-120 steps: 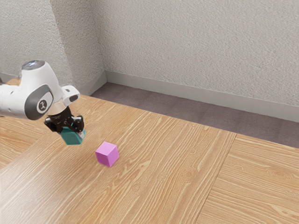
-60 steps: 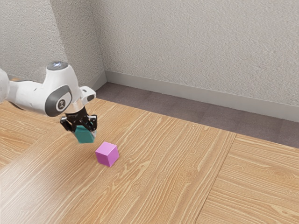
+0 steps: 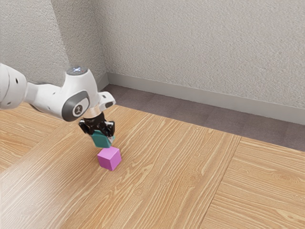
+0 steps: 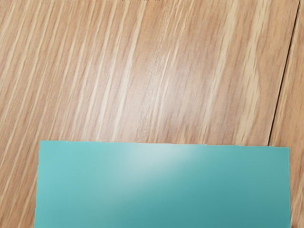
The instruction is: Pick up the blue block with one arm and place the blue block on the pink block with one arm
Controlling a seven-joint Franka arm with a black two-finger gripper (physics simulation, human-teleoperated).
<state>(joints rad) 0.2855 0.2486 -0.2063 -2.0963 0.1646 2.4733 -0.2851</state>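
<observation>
My gripper is shut on the blue block, a teal-blue cube held in the air. In the exterior view the held block hangs just above and slightly to the left of the pink block, which rests on the wooden table. A small gap seems to separate the two blocks. In the wrist view the blue block appears as a large teal face under the hand, with bare wood grain beyond it.
The table's far edge runs diagonally in front of a dark carpet strip and a grey textured wall. A seam in the tabletop lies at the exterior view's right.
My arm has carried the blue block toward the exterior view's right, from well left of the pink block to just above its left side.
</observation>
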